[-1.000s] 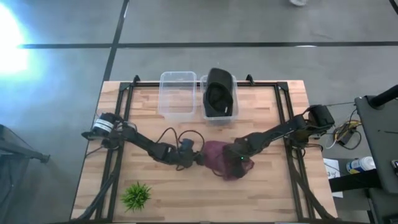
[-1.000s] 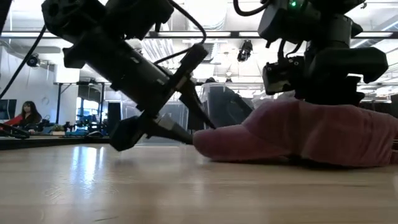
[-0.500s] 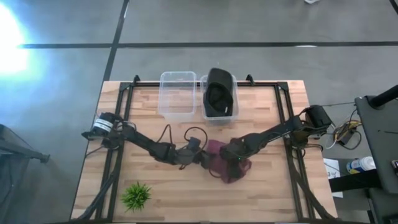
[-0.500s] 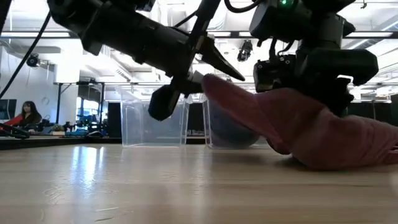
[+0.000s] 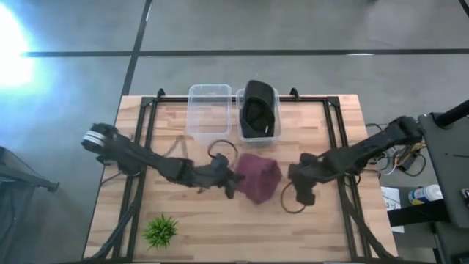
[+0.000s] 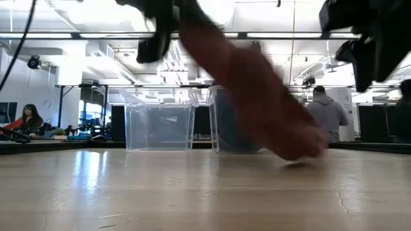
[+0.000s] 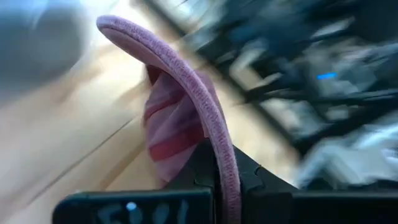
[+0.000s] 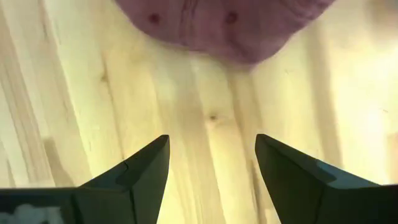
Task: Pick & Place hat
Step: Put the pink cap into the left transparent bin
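Note:
The maroon hat point(image 5: 258, 177) is in the middle of the wooden table, raised at its brim end. My left gripper point(image 5: 233, 182) is at that end, reaching in from the table's left, and is shut on the brim. In the low view the hat point(image 6: 257, 90) slants down from the gripper, and its lower crown end point(image 6: 298, 151) is at the tabletop. My right gripper point(image 5: 292, 182) stands open just to the right of the hat. In the right wrist view its fingers point(image 8: 149, 165) point at the crown point(image 8: 224, 22) across bare wood. My left gripper pinches the curved edge of the hat's brim point(image 7: 225, 163) between its two fingers, coming from the table's left side. The brim end is lifted and the hat hangs tilted away from the fingers. Its crown end point(image 6: 298, 151) is down at the table.
Two clear bins stand at the far edge: one empty point(image 5: 209, 110) and one holding a black hat point(image 5: 258, 110). A small green plant point(image 5: 161, 229) sits near the front left. A cable loop point(image 5: 291, 199) hangs by my right gripper. People show beyond the table in the low view.
My left gripper has shut on the hat's brim and gone up, raising that end. The crown end has stayed low. My right gripper, which was over the hat, has drawn back toward the table's right edge, clear of the hat and still open.

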`<action>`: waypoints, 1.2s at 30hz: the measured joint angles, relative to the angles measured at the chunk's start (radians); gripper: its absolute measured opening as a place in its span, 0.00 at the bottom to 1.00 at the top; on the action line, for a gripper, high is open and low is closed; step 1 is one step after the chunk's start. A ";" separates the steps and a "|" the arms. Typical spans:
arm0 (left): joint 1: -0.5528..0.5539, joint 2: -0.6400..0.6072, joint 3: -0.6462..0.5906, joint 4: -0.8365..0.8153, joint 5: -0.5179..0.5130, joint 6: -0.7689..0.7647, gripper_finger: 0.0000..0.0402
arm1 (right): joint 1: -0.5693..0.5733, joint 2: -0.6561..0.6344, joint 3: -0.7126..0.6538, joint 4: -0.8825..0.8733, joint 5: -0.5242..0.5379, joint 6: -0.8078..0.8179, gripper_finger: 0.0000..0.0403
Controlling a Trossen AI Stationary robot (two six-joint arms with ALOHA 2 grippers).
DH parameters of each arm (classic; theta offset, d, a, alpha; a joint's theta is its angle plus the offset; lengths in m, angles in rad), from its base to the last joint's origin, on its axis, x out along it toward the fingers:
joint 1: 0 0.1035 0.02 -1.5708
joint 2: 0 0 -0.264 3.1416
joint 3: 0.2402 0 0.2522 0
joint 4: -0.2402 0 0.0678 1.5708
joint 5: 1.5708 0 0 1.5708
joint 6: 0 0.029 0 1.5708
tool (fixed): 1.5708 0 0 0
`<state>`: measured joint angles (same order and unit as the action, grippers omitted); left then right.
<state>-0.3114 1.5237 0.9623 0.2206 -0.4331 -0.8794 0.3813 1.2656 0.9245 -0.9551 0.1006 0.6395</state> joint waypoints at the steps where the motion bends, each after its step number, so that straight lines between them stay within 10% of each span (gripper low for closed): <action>1: -0.005 -0.041 0.001 0.018 0.006 0.038 0.02 | 0.011 -0.036 -0.005 -0.003 0.035 0.038 0.58; 6: -0.012 -0.230 0.005 0.064 -0.056 0.221 0.02 | 0.039 -0.147 -0.031 -0.008 0.184 0.148 0.58; 17: 0.051 -0.428 -0.001 0.064 -0.993 0.919 0.03 | 0.037 -0.108 -0.085 -0.007 0.218 0.165 0.58; 21: 0.152 -0.415 -0.001 -0.040 -0.895 0.827 0.03 | 0.037 -0.057 -0.086 -0.006 0.208 0.165 0.58; 30: 0.378 -0.293 0.090 -0.944 -0.498 -0.178 0.02 | 0.038 -0.001 -0.086 -0.003 0.098 0.169 0.58; 36: 0.451 -0.232 0.097 -0.826 -0.236 -0.109 0.05 | 0.037 -0.001 -0.086 0.002 0.107 0.165 0.58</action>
<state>0.1394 1.2919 1.0592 -0.6053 -0.6690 -0.9882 0.4179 1.2644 0.8383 -0.9531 0.2081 0.8044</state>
